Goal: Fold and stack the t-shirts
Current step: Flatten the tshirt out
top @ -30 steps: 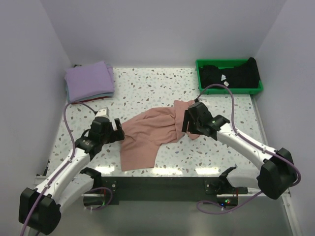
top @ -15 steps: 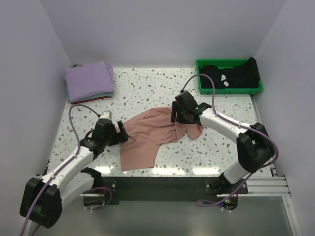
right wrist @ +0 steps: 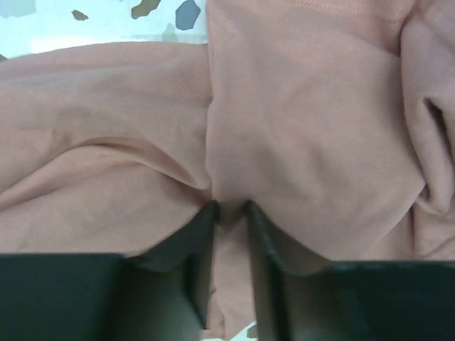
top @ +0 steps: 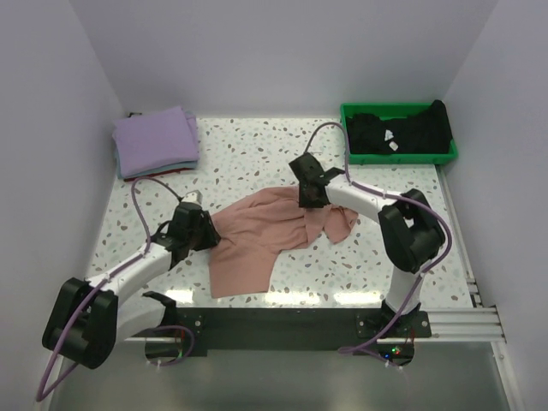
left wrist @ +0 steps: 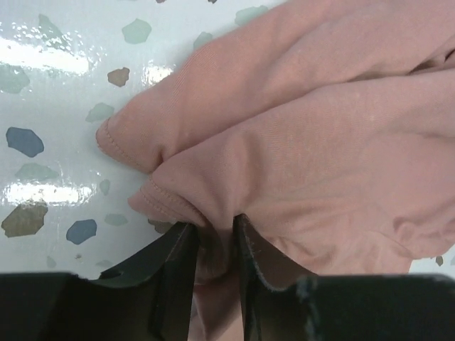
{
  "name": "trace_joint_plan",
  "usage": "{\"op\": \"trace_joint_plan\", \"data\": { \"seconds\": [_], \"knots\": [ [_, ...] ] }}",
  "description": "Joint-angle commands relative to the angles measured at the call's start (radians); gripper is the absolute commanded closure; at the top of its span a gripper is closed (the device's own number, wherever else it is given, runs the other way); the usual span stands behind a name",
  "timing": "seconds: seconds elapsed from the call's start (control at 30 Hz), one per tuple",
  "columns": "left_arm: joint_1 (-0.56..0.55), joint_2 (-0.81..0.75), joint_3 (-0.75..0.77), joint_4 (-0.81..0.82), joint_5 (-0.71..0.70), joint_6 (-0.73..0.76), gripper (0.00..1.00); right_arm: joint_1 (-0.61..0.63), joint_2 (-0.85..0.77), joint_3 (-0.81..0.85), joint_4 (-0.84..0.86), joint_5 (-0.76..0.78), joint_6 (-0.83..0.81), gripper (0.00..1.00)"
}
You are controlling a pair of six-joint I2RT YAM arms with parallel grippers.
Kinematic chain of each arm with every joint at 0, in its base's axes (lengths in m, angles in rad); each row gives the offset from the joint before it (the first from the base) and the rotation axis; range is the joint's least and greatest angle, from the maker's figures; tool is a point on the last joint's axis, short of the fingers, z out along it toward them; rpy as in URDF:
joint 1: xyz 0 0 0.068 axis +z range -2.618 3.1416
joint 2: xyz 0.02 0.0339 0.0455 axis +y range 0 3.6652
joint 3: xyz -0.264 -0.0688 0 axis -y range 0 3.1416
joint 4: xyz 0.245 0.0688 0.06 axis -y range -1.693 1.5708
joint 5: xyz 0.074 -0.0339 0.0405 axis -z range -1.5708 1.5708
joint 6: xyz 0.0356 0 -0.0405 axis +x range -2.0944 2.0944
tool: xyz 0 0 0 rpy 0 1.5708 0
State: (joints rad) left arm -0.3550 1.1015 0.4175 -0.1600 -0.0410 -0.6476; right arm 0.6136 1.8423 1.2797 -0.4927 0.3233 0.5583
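Observation:
A salmon-pink t-shirt (top: 261,235) lies crumpled in the middle of the speckled table. My left gripper (top: 205,229) is at its left edge, shut on a pinched fold of the pink cloth (left wrist: 213,234). My right gripper (top: 310,195) is at the shirt's upper right part, shut on another fold of the same pink t-shirt (right wrist: 229,213). A folded lavender t-shirt (top: 154,141) rests on a stack at the back left corner. Black t-shirts (top: 402,130) fill the green tray.
The green plastic tray (top: 398,156) stands at the back right corner. White walls close in the table on the left, back and right. The arm bases sit along the dark rail (top: 282,321) at the near edge.
Both grippers have moved onto the pink t-shirt and closed on it: the left one slid right to its left edge, the right one moved up and left to its top right part.

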Motion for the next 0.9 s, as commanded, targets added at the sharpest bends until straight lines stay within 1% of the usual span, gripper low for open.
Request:
{"op": "trace_joint_plan", "data": {
  "seconds": [0.0, 0.03, 0.07, 0.1, 0.13, 0.17, 0.23, 0.3, 0.4, 0.47, 0.57, 0.63, 0.67, 0.7, 0.73, 0.77, 0.8, 0.83, 0.87],
  "knots": [
    [-0.004, 0.041, 0.069, 0.077, -0.005, 0.023, 0.69, -0.012, -0.011, 0.038, -0.021, 0.083, 0.0, 0.78],
    [-0.004, 0.05, 0.093, 0.079, -0.005, 0.031, 0.73, -0.015, -0.021, 0.032, -0.012, 0.092, -0.001, 0.84],
    [-0.002, 0.072, 0.104, 0.08, -0.005, 0.035, 0.81, -0.024, -0.041, 0.026, -0.01, 0.097, -0.004, 0.94],
    [-0.002, 0.083, 0.116, 0.083, -0.007, 0.04, 0.85, -0.032, -0.054, 0.023, -0.01, 0.099, -0.008, 0.98],
    [-0.002, 0.093, 0.139, 0.085, -0.007, 0.051, 0.88, -0.038, -0.063, 0.023, -0.021, 0.097, -0.012, 1.0],
    [-0.002, 0.116, 0.153, 0.086, -0.005, 0.057, 0.92, -0.051, -0.075, 0.024, -0.029, 0.097, -0.014, 1.0],
    [-0.002, 0.141, 0.2, 0.088, -0.005, 0.075, 0.98, -0.069, -0.123, 0.026, -0.05, 0.095, -0.028, 1.0],
    [-0.002, 0.181, 0.233, 0.094, 0.0, 0.091, 1.0, -0.081, -0.185, 0.023, -0.067, 0.092, -0.034, 1.0],
    [-0.002, 0.245, 0.303, 0.103, 0.013, 0.111, 1.0, -0.097, -0.261, 0.004, -0.105, 0.103, -0.028, 1.0],
    [-0.002, 0.297, 0.363, 0.105, 0.018, 0.123, 1.0, -0.1, -0.34, -0.011, -0.136, 0.111, -0.02, 1.0],
    [0.01, 0.359, 0.446, 0.094, -0.003, 0.155, 1.0, -0.101, -0.449, -0.062, -0.185, 0.111, 0.027, 1.0],
    [0.025, 0.388, 0.497, 0.089, -0.013, 0.172, 1.0, -0.1, -0.501, -0.129, -0.208, 0.082, 0.06, 1.0],
    [0.048, 0.414, 0.51, 0.089, -0.013, 0.174, 1.0, -0.1, -0.556, -0.157, -0.211, 0.076, 0.075, 1.0],
    [0.062, 0.426, 0.521, 0.086, -0.005, 0.175, 1.0, -0.1, -0.583, -0.219, -0.217, 0.071, 0.107, 1.0],
    [0.076, 0.437, 0.543, 0.082, 0.001, 0.178, 0.91, -0.1, -0.61, -0.253, -0.222, 0.054, 0.124, 1.0],
    [0.099, 0.452, 0.55, 0.067, 0.006, 0.181, 0.78, -0.1, -0.658, -0.29, -0.222, 0.045, 0.156, 1.0],
    [0.106, 0.457, 0.558, 0.059, 0.001, 0.192, 0.6, -0.101, -0.681, -0.36, -0.222, 0.034, 0.169, 1.0],
    [0.109, 0.454, 0.564, 0.048, -0.008, 0.2, 0.28, -0.101, -0.696, -0.391, -0.222, 0.002, 0.179, 1.0],
    [0.111, 0.44, 0.563, 0.037, -0.022, 0.204, 0.19, -0.101, -0.719, -0.42, -0.222, -0.016, 0.196, 1.0]
  ]
}}
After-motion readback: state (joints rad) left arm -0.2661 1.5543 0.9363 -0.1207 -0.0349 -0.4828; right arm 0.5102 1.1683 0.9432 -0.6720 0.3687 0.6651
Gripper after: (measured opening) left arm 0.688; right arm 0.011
